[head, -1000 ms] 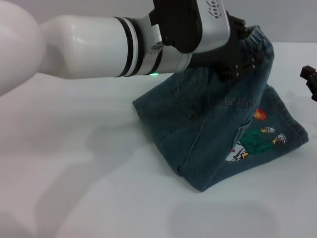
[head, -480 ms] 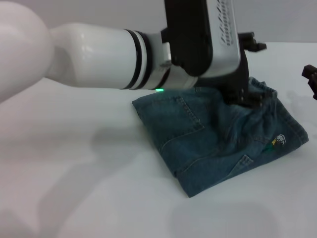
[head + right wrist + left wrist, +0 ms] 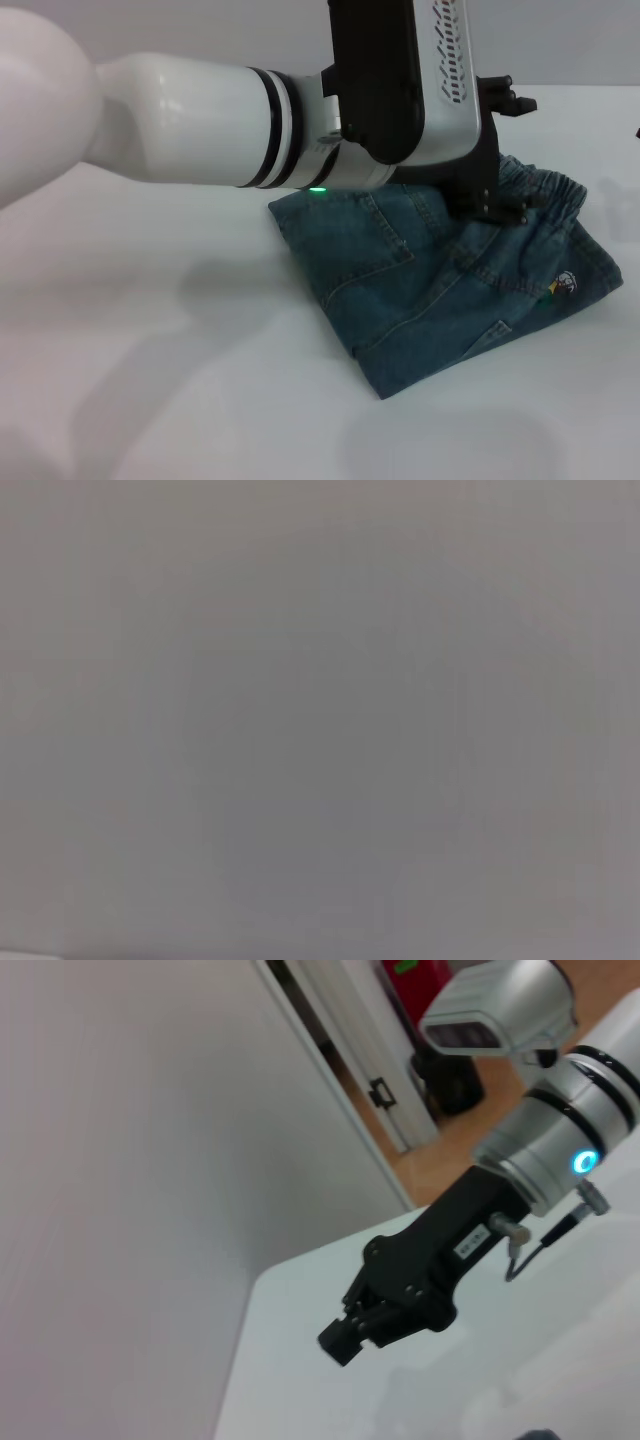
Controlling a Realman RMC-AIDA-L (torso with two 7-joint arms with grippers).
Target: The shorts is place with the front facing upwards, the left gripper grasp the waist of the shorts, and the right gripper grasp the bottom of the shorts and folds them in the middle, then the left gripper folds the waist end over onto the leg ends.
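On table (image 3: pixel 150 400): folded shorts (image 3: pixel 420 290), waist (image 3: pixel 545 195) far-right; left gripper (image 3: pixel 495 210) fingers state unclear.

White table (image 3: pixel 150 400) with folded denim shorts (image 3: pixel 420 300) flat upon it

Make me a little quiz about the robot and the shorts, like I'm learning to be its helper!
1. True or false: the shorts are hanging up in the air.
2. Which part of the shorts lies right by the left pincer? A: the ruffled waist. B: a zip. C: a belt.
3. Fill in the missing word: the little light on the left arm glows ____.

Key
1. False. They lie folded on the white table.
2. A.
3. Green.
Bonus fact: the right pincer is off to the side, away from the shorts.
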